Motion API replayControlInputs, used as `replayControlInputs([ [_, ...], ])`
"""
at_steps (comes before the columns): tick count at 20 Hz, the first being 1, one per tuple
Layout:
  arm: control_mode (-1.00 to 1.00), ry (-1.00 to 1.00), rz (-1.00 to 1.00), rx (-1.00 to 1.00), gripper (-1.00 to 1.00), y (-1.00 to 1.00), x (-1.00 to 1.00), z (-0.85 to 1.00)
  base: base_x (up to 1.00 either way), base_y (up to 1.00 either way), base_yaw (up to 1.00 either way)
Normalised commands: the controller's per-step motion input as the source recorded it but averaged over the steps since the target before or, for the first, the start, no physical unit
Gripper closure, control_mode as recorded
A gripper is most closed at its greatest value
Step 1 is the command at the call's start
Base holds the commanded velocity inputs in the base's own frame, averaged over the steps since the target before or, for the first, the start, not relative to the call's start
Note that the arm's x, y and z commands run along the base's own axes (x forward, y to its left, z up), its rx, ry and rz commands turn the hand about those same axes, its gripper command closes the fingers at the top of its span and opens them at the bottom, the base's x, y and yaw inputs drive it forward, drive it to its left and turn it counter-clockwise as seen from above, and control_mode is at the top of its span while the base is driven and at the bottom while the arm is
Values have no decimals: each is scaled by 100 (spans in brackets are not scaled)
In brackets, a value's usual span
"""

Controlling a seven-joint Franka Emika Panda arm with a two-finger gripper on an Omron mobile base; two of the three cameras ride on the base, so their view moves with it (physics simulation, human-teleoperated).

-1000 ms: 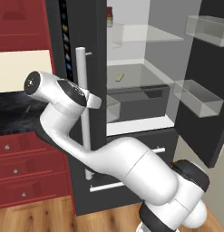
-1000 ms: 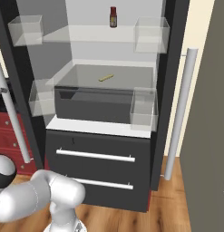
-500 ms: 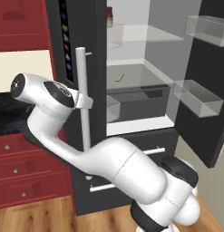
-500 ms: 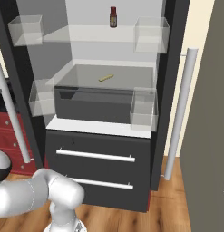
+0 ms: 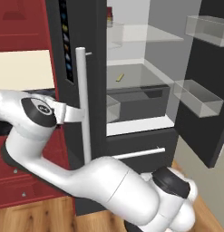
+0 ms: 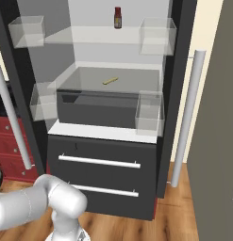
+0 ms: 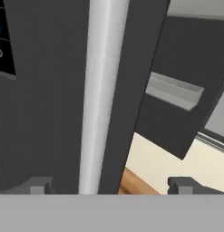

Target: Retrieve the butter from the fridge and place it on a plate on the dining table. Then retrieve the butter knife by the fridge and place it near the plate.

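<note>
Open fridge (image 6: 104, 155) ahead; arm bent left, end effector (image 7: 111, 185) spread astride its white handle (image 7: 102, 95).

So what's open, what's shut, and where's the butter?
fridge: both upper doors open, the two drawers below shut.
butter: lying flat on the shelf inside the fridge.
red bottle: standing upright on the top shelf.
gripper: open, facing the left door's handle.
</note>
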Motion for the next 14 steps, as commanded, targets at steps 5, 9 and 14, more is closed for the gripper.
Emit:
replayControlInputs([
  [5, -100, 0, -1, -1, -100, -26, -92, -18, 0, 0, 0],
  [9, -100, 0, -7, 1, -100, -93, -65, -19, 0, 0, 0],
  [14, -100, 7, 0, 15, -100, -100, -20, -1, 0, 0, 0],
])
